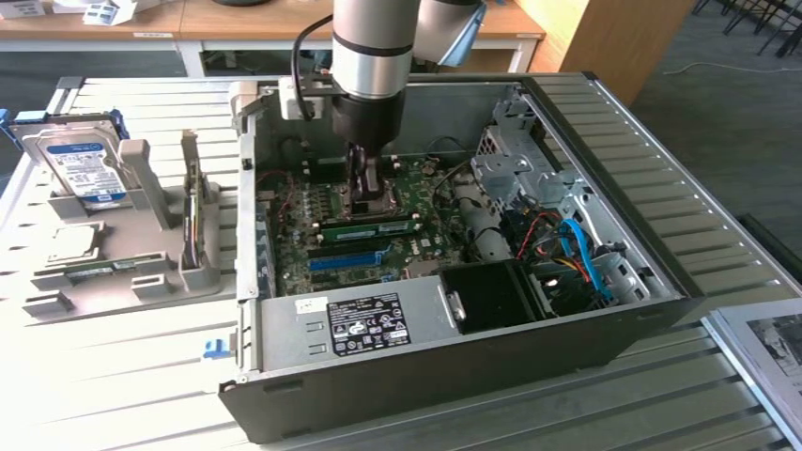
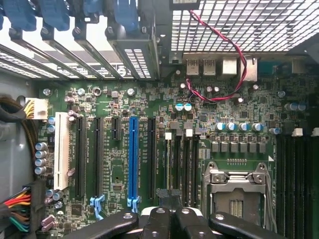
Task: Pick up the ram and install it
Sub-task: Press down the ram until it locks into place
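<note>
I've got the tool down inside the open PC case, right over the motherboard; jaws together, nothing clamped betw. them as far as I can see. The ram stands on its edge on the board just below the tool tip in the ext. view, green stick seated in its slot area, tool touching or just above it, can't tell which. In the wrist cam I see the tool's black fingers pressed close together over the board, blue slot beside them, empty CPU socket near. On the tabletop, at the ext. view's left, a grey holder carries the hard drive upright.
</note>
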### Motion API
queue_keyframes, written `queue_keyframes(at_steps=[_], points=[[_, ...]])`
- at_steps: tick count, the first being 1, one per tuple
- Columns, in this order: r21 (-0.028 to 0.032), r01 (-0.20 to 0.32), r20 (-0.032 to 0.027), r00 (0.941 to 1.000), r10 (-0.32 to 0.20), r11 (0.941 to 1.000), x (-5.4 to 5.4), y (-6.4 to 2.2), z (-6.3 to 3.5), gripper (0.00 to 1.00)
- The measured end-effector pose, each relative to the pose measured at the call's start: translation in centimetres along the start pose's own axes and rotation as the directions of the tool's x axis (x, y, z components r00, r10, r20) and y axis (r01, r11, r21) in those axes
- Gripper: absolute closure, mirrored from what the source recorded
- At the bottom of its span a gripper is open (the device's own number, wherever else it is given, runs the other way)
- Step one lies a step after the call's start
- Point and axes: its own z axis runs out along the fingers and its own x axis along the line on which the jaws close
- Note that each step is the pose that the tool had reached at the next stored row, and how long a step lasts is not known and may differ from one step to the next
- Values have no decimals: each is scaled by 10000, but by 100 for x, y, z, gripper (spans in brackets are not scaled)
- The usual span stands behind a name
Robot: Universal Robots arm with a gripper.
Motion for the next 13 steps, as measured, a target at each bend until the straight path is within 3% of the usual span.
queue_keyframes(at_steps=[13], points=[[0, -1, 1, 10000, 1, 10000, 4, 3, -84, 90]])
